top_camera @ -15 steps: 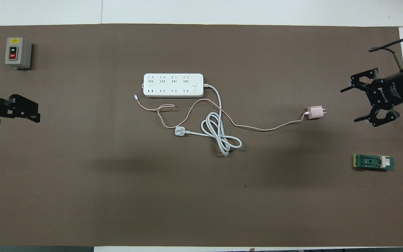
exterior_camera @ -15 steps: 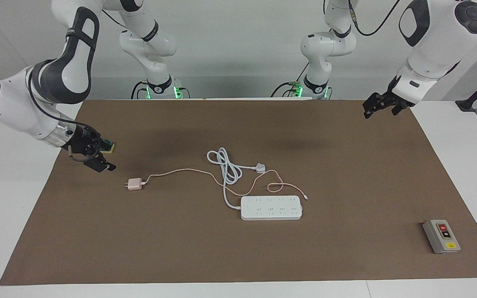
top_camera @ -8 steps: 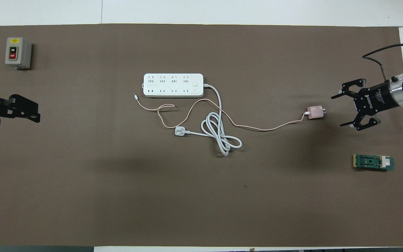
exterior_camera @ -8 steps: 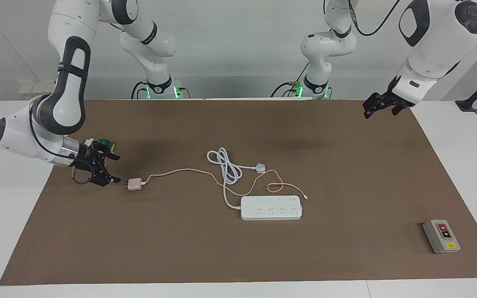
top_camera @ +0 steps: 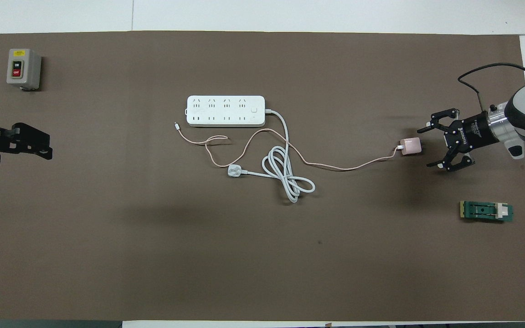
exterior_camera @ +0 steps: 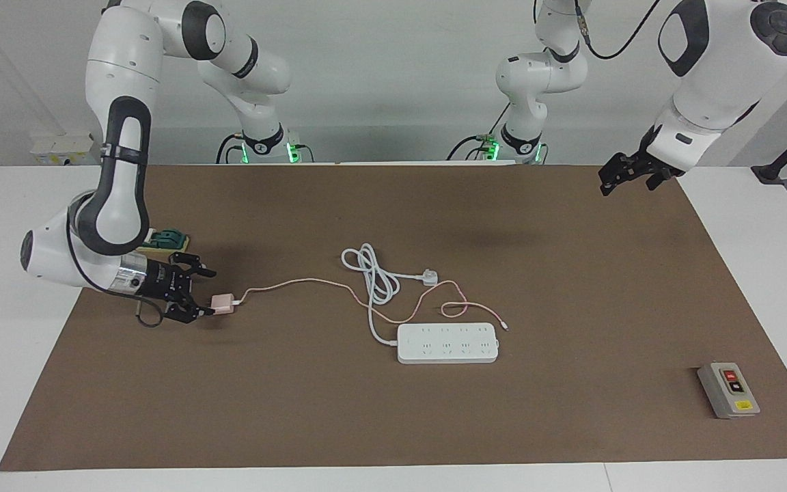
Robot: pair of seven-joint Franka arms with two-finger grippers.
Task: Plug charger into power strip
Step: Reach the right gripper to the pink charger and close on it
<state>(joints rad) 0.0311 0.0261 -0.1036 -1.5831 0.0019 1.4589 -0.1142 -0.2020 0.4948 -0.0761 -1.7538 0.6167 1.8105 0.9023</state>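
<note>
Right gripper (exterior_camera: 205, 292): low over the brown mat, fingers spread, empty.
Small pale-pink cube charger (exterior_camera: 223, 304): on the mat, at the fingertips, 3 o'clock in the facing view.
Flat white power strip (exterior_camera: 448, 343): mid-table, well apart.
Left gripper (exterior_camera: 626, 174): waiting, spread.

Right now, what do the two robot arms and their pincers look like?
Both arms are glossy white with rounded segments, dark grey joint panels and green lights at the bases. Each ends in a black skeletal two-finger pincer: the right pincer sits on a silver wrist collar with a thin black cable looped alongside; the left pincer is all black.
</note>
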